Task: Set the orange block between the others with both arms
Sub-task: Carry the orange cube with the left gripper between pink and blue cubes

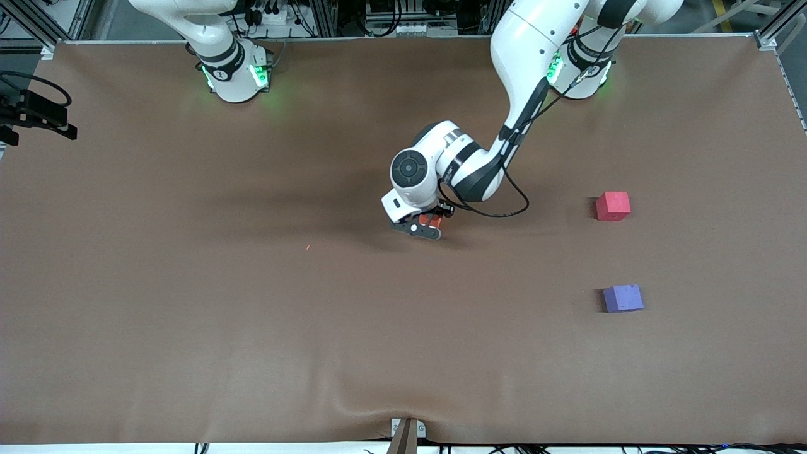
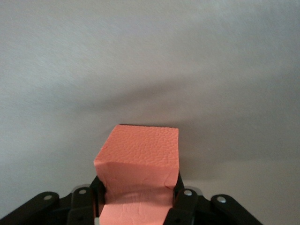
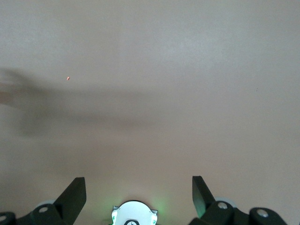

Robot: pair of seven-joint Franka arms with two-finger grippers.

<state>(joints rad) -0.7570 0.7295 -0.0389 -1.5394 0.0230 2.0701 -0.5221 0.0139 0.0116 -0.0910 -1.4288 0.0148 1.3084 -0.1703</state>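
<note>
The orange block (image 1: 430, 221) hangs just above the brown table near its middle, pinched between the fingers of my left gripper (image 1: 427, 223). In the left wrist view the orange block (image 2: 138, 164) bulges where the black fingers (image 2: 183, 204) squeeze its sides, so my left gripper (image 2: 138, 206) is shut on it. The pinkish-red cube (image 1: 613, 206) and the purple cube (image 1: 623, 298) rest toward the left arm's end of the table, the purple one nearer the front camera. My right gripper (image 3: 139, 197) is open over bare table above its own base; the right arm waits.
The right arm's green-lit base (image 1: 234, 75) and the left arm's base (image 1: 583, 72) stand along the table's back edge. A tiny orange crumb (image 1: 308, 248) lies on the mat. My open black gripper sits at the right arm's end.
</note>
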